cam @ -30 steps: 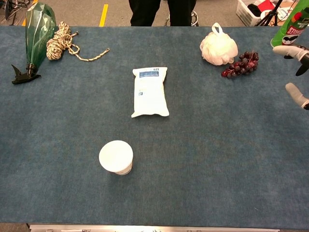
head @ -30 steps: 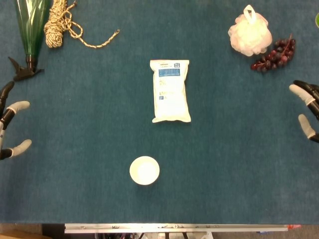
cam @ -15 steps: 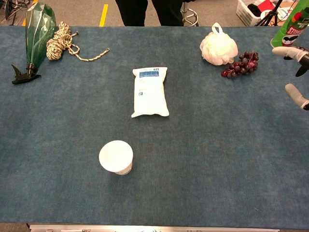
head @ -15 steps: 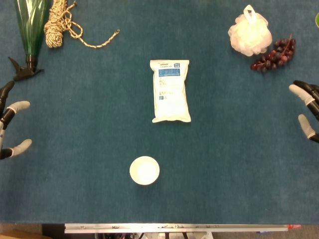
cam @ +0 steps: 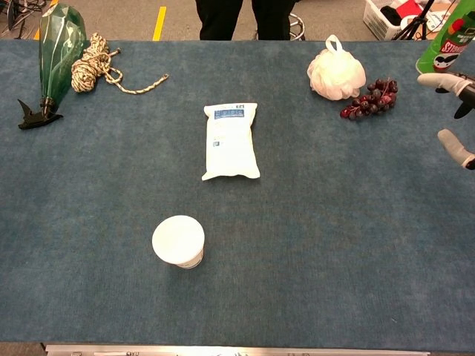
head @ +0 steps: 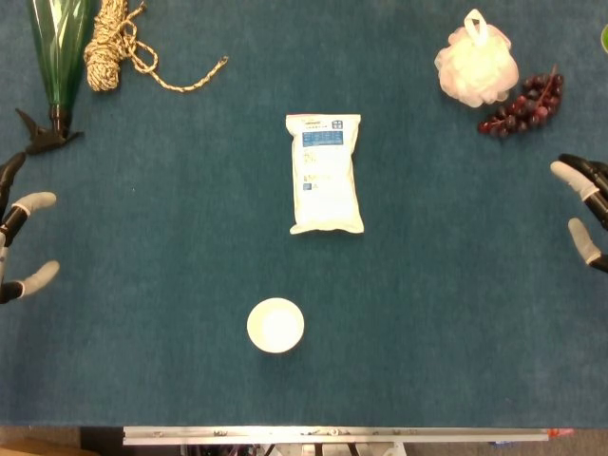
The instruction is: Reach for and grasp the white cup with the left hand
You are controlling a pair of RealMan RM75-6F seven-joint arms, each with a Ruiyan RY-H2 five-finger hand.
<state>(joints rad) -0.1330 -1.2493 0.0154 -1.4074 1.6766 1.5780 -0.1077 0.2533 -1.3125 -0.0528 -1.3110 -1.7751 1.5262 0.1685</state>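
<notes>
The blue carpeted tabletop (head: pixel 171 218) stretches wide in front of me, with bare cloth between my left hand (head: pixel 17 242) at the left edge and the white cup (head: pixel 275 325), which stands upright near the front edge, well apart from everything. My left hand holds nothing, fingers spread; my right hand (head: pixel 587 211) at the right edge is likewise spread and holding nothing. At the middle lies a white packet (head: pixel 325 173). Far left lie a green spray bottle (head: pixel 57 57) and a coil of rope (head: pixel 114 46); far right, a white bath pouf (head: pixel 476 65) touches a grape bunch (head: pixel 522 104). Since half a second ago, nothing on the tabletop has shifted, and my hands have barely moved.
</notes>
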